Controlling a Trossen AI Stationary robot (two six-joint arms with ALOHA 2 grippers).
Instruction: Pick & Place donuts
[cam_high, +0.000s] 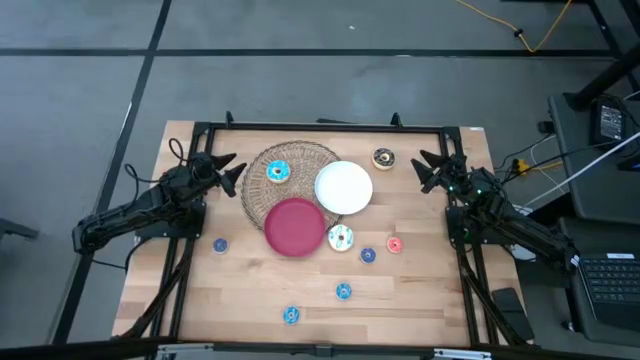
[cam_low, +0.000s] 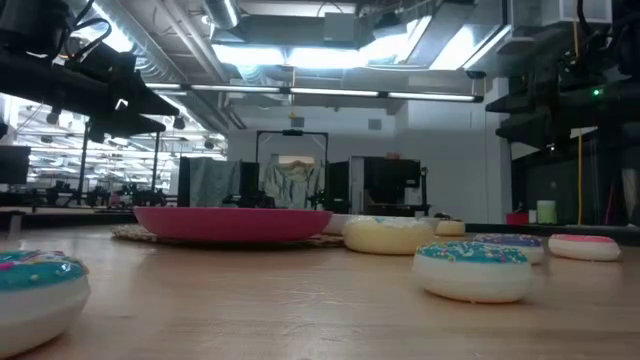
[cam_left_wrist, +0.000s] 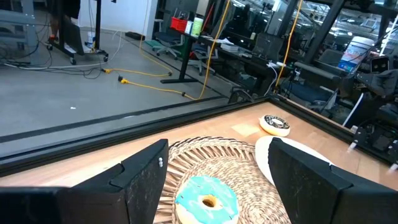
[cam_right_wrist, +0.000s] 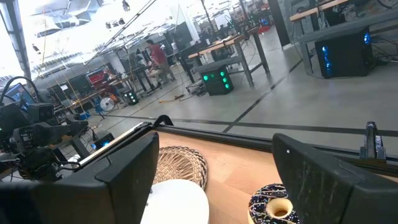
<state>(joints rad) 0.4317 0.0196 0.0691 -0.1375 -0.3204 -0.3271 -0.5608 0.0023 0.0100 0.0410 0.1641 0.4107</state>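
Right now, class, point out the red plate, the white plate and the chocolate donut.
red plate (cam_high: 294, 226), high view, middle of its face.
white plate (cam_high: 344, 187), high view, middle of its face.
chocolate donut (cam_high: 383, 158), high view, on its ring.

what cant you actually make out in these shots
- Small donuts along the table's near edge: high view, too small to tell their toppings.
- Wicker mat: high view, partly hidden under the red plate and white plate.
- Cyan donut: low view, cut off by the picture's left edge.
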